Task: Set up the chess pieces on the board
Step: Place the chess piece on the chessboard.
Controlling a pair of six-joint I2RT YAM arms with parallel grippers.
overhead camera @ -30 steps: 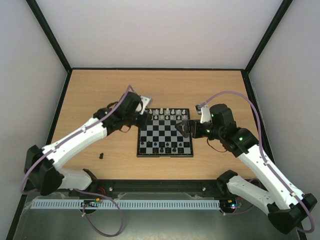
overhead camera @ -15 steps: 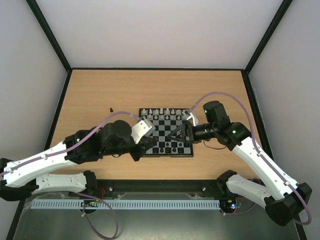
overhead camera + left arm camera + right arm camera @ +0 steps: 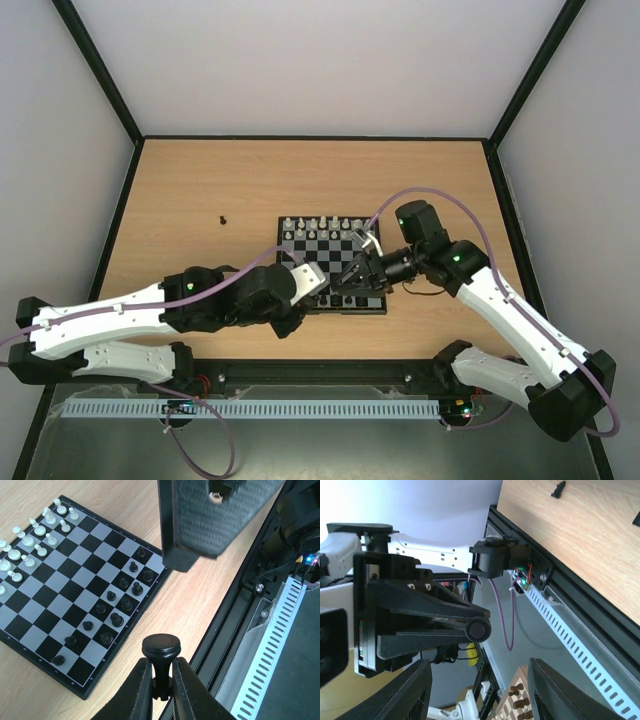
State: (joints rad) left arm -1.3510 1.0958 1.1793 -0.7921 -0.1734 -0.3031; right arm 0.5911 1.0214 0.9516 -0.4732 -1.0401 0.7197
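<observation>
The board point(image 3: 328, 252) lies mid-table; it also shows in the left wrist view point(image 3: 60, 580). Black chess pieces point(image 3: 124, 604) stand in two rows along its near edge, and white pieces point(image 3: 25, 540) along its far edge. My left gripper point(image 3: 322, 292) hovers at the board's near edge. In its wrist view it point(image 3: 161, 672) is shut on a black chess piece point(image 3: 160, 650), held off the table. My right gripper point(image 3: 352, 275) is over the board's right half, open and empty point(image 3: 480, 695), facing the held piece point(image 3: 479, 629).
One stray black piece point(image 3: 222, 218) lies on the wood left of the board's far corner; it shows in the right wrist view too point(image 3: 560, 487). A black rail point(image 3: 235, 610) and a white slotted duct point(image 3: 270, 650) run along the table's near edge.
My left arm has swung from the board's far left corner down to its near edge. My right gripper has moved left and nearer, over the board.
</observation>
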